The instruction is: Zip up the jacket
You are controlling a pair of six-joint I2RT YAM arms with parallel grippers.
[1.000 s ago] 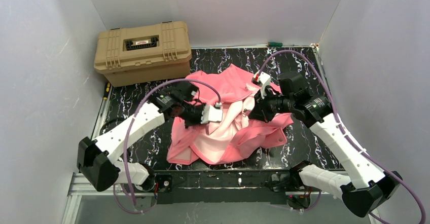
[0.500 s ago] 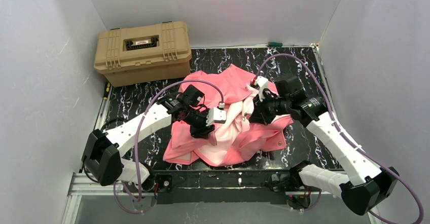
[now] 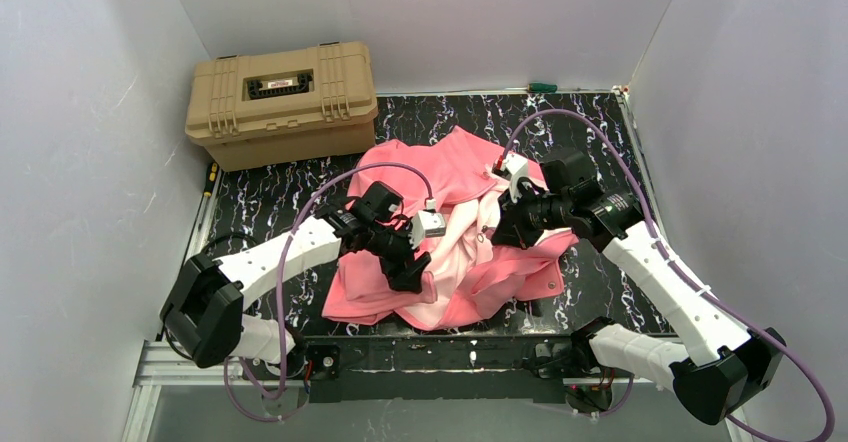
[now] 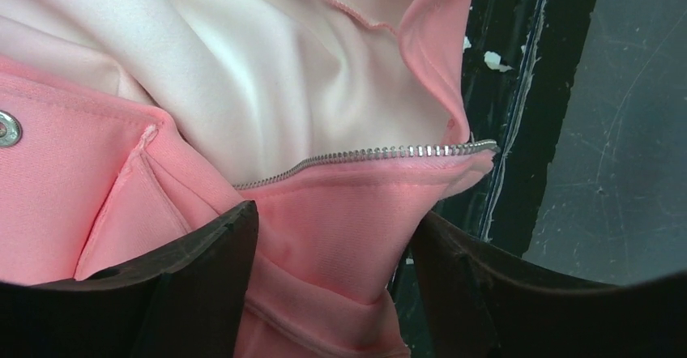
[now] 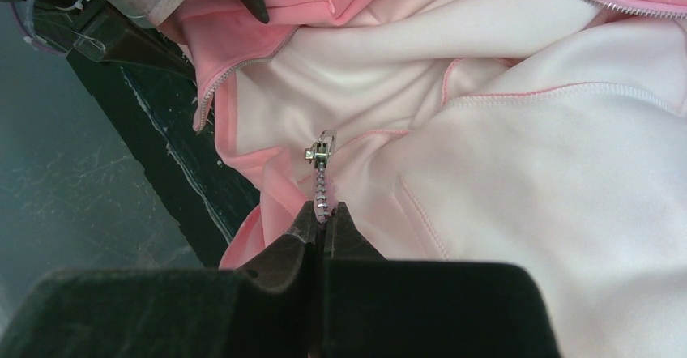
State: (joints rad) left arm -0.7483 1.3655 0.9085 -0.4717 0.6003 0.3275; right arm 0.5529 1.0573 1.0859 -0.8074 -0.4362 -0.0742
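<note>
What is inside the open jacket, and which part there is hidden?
Inside the jacket: pale pink lining, a row of zipper teeth on one front edge, and the slider on the other, whose tape the right gripper pinches. The table beneath is covered.

You see the jacket (image 3: pixel 462 160) as soft, matt cloth, and its lining (image 4: pixel 243 66) is smoother with a faint sheen. The zip teeth (image 4: pixel 381 152) and the snap (image 4: pixel 8 129) at the lower right edge are bright metal. The case (image 3: pixel 283 102), upper left, is ribbed matt plastic. The tabletop (image 3: pixel 420 112) is glossy and marbled.
</note>
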